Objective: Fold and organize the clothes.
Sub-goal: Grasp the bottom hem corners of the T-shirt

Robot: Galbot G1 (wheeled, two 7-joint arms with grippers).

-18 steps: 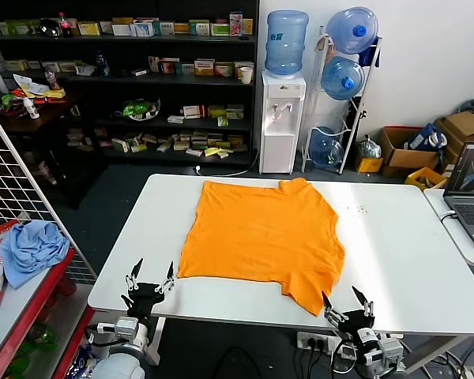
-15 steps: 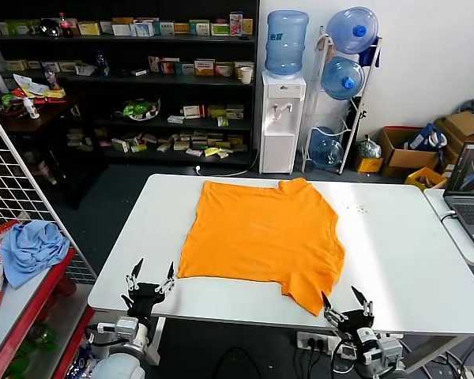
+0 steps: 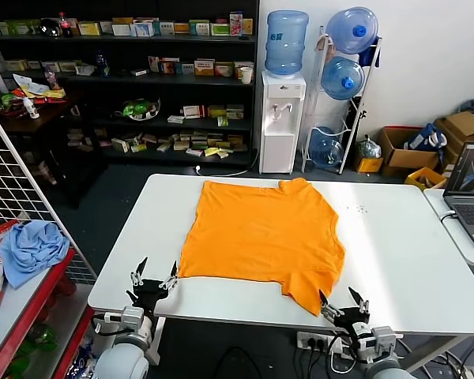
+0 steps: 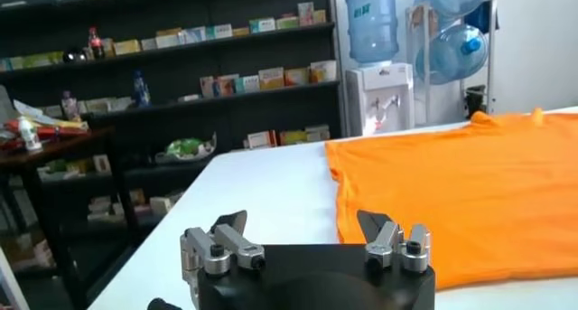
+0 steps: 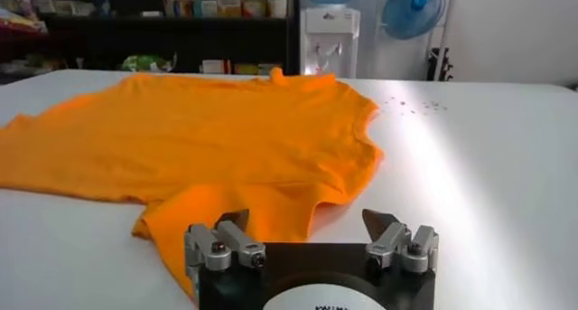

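The clothes, one plain orange short-sleeved shirt [image 3: 261, 233], lie spread flat on the white table [image 3: 403, 253], collar toward the right. The same shirt shows in the left wrist view [image 4: 461, 194] and the right wrist view [image 5: 217, 140]. My left gripper [image 3: 154, 278] is open at the table's near edge, just beside the shirt's near left corner, with nothing between its fingers [image 4: 305, 221]. At the near edge by the shirt's near sleeve, my right gripper [image 3: 341, 300] is open too [image 5: 307, 220] and holds nothing.
A laptop [image 3: 470, 185] sits on a second table at the right. A wire rack stands at the left with a light blue cloth [image 3: 31, 246] on a red shelf. Behind the table are a water dispenser [image 3: 282, 118], shelves and cardboard boxes [image 3: 411, 150].
Both grippers have edged slightly forward toward the table's near edge. The shirt has not moved.
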